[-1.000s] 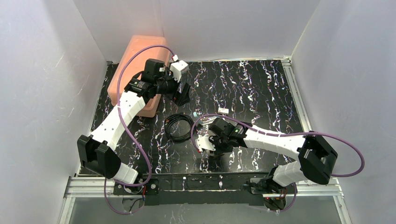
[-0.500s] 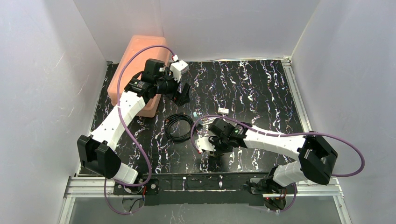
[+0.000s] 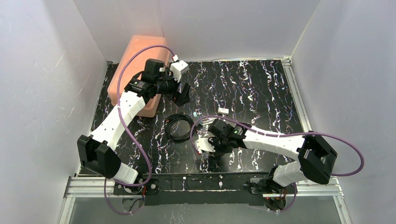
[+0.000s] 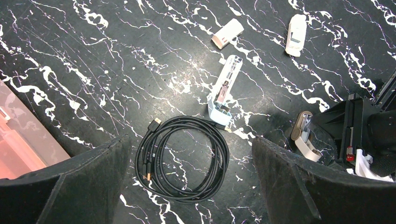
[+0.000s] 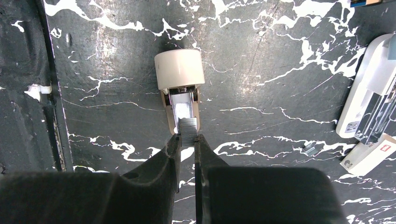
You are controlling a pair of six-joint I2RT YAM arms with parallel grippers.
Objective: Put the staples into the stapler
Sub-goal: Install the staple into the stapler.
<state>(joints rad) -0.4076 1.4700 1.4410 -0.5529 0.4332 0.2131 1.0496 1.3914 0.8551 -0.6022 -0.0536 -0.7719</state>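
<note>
The light-blue stapler (image 4: 224, 93) lies open on the black marbled table, silver channel up, beside the cable coil; it also shows as a small patch (image 3: 194, 114) and at the right edge (image 5: 369, 100). My right gripper (image 5: 187, 136) is shut on a short silvery strip of staples (image 5: 188, 125). The strip's far end rests at the open end of a small tan-and-cream holder (image 5: 180, 74) with a silvery channel, also visible (image 4: 303, 135). The right gripper (image 3: 204, 144) is low near the table. My left gripper (image 4: 191, 179) hangs open high above the cable, holding nothing, at the back left (image 3: 182, 95).
A black coiled cable (image 3: 180, 127) lies left of the right gripper. A salmon bin (image 3: 137, 74) stands at the back left. A small white block (image 4: 227, 33) and another white piece (image 4: 296, 35) lie beyond the stapler. A loose staple bit (image 5: 309, 148) lies on the table.
</note>
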